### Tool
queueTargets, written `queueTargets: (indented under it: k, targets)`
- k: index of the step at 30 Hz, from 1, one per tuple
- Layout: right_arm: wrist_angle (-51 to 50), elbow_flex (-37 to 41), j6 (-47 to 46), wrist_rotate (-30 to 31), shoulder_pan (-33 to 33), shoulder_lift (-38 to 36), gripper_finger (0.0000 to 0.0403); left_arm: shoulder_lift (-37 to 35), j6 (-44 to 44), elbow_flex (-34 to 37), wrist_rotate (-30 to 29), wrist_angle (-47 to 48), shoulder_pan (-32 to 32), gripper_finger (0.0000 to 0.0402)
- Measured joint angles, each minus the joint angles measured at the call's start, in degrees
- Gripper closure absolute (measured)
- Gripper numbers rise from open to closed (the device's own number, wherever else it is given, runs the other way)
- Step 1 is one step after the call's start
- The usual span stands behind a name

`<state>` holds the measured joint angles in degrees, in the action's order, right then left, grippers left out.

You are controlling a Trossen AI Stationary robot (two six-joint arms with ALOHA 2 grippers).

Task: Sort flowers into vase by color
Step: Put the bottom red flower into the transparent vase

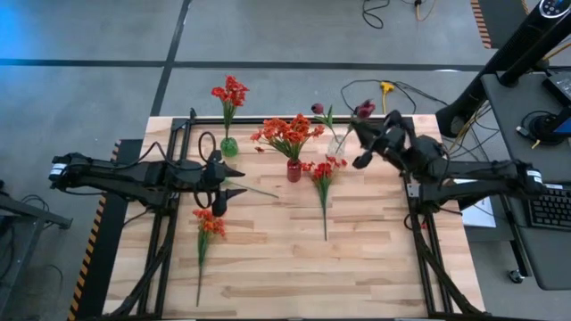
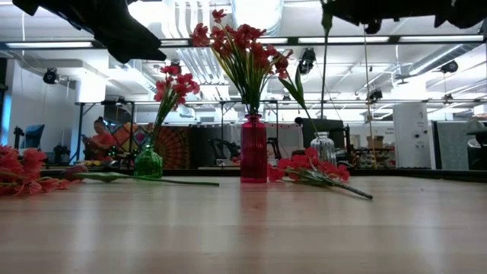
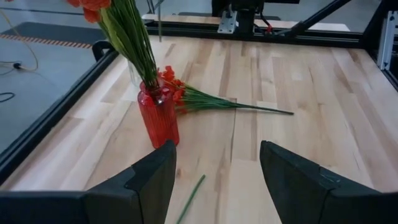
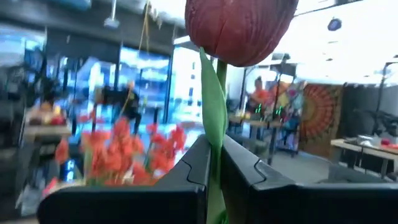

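Note:
My right gripper point(image 1: 360, 125) is shut on a dark maroon flower point(image 4: 239, 25), held high at the table's far right beside the clear vase point(image 1: 337, 143). That vase has one maroon flower point(image 1: 317, 109) in it. The green vase point(image 1: 229, 145) holds red flowers point(image 1: 230, 92), and the red vase point(image 3: 158, 115) holds orange-red ones point(image 1: 287, 134). One loose red flower point(image 1: 321, 174) lies right of the red vase. Another point(image 1: 209, 223) lies near the left. My left gripper point(image 3: 217, 155) hovers open left of the red vase, over a thin green stalk point(image 3: 189, 199) on the table. My right gripper pinches the maroon flower's green stalk point(image 4: 217, 155) between its two fingers, a little below the bloom. The fingers slant upward, and the bloom stands above their tips. The flower is upright and lifted clear of the table, and the rest of its stalk point(image 2: 325, 76) hangs down toward the clear vase.
The three vases stand in a row along the far part of the wooden table point(image 1: 375, 259). Bare board lies toward the near edge. Black frame rails point(image 1: 169, 223) run along both sides. Beyond the table is a room with people and desks.

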<state>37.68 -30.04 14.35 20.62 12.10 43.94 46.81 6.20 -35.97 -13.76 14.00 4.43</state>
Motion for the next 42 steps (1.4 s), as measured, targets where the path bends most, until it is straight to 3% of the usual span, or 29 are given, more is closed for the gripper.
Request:
queueTargets:
  k: [7, 19, 42]
  targets:
    - [2.02, -0.22, 2.63, 5.00, 3.56, -0.05, 0.0385, 0.00, 0.29, 0.00, 0.02, -0.86, 0.00, 0.0187]
    - [6.82, -0.33, 2.67, 4.83, 8.66, 5.86, 0.0385, 0.00, 0.28, 0.00, -0.87, -1.08, -0.02, 0.0187]
    - [9.73, -0.33, 1.80, 4.87, 9.05, 8.68, 0.0385, 0.04, -1.93, 0.03, -0.21, -2.87, 0.15, 0.0187]
